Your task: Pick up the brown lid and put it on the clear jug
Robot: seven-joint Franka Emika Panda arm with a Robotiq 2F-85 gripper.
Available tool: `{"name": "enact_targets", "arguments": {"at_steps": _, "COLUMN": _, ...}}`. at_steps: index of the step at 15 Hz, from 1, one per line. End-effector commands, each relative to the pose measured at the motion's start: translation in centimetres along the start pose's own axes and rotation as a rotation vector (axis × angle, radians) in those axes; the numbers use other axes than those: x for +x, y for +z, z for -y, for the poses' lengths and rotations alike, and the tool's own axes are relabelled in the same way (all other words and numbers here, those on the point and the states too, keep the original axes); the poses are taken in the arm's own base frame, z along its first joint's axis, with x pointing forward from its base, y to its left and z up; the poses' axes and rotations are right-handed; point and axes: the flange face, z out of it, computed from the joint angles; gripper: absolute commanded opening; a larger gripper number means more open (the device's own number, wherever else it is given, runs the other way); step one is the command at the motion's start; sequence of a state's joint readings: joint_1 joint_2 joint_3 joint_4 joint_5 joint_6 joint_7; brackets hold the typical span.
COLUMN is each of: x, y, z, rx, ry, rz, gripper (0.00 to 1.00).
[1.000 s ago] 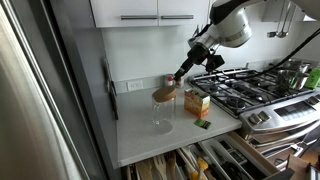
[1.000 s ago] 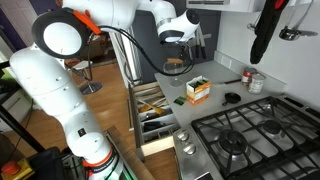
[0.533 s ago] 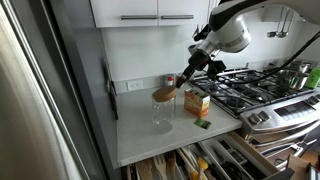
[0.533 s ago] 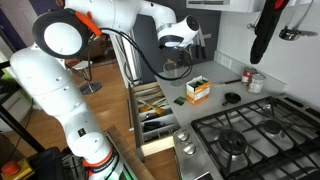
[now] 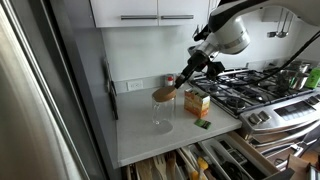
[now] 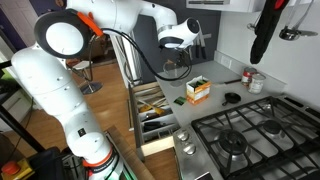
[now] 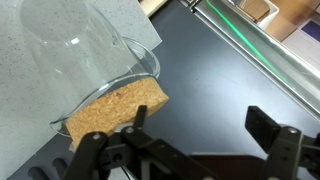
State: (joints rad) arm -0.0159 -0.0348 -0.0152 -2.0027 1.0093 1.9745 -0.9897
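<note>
Resting on the mouth of the jug point(image 5: 162, 116), the lid point(image 5: 163, 93) covers the opening and sits slightly tilted in an exterior view. The jug stands upright on the desk point(image 5: 140, 138), nearer the front edge than the back wall. The claw point(image 5: 182, 79) hangs at 1 o'clock of the lid, just beside it, on an arm that slants down from 2 o'clock.

In the wrist view the claw point(image 7: 200, 138) is spread wide. One of its fingers point(image 7: 268, 125) stands well apart from the lid point(image 7: 115, 105); the other finger lies close to the lid's edge. Whether that finger touches the lid cannot be told. The lid lies at 10 o'clock of the claw, with the jug's clear wall point(image 7: 70, 45) beyond it at 11 o'clock.

A carton point(image 5: 197, 102) stands on the desk at 3 o'clock of the jug, near it but apart. A stove point(image 5: 250, 90) adjoins the desk farther toward 3 o'clock. A drawer point(image 6: 152, 108) below the desk stands open.
</note>
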Motion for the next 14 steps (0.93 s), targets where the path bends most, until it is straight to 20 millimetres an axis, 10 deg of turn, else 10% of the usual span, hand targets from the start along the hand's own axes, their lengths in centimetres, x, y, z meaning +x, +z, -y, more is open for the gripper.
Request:
{"name": "enact_targets", "arguments": {"at_steps": 1, "x": -0.50, "y": 0.71, "z": -0.63, "rx": 0.004, "ry": 0.003, "rz": -0.039, "gripper": 1.00}}
{"name": "enact_targets", "arguments": {"at_steps": 14, "x": -1.35, "y": 1.67, "z": -1.59, "rx": 0.006, "ry": 0.049, "rz": 0.006, "gripper": 1.00}}
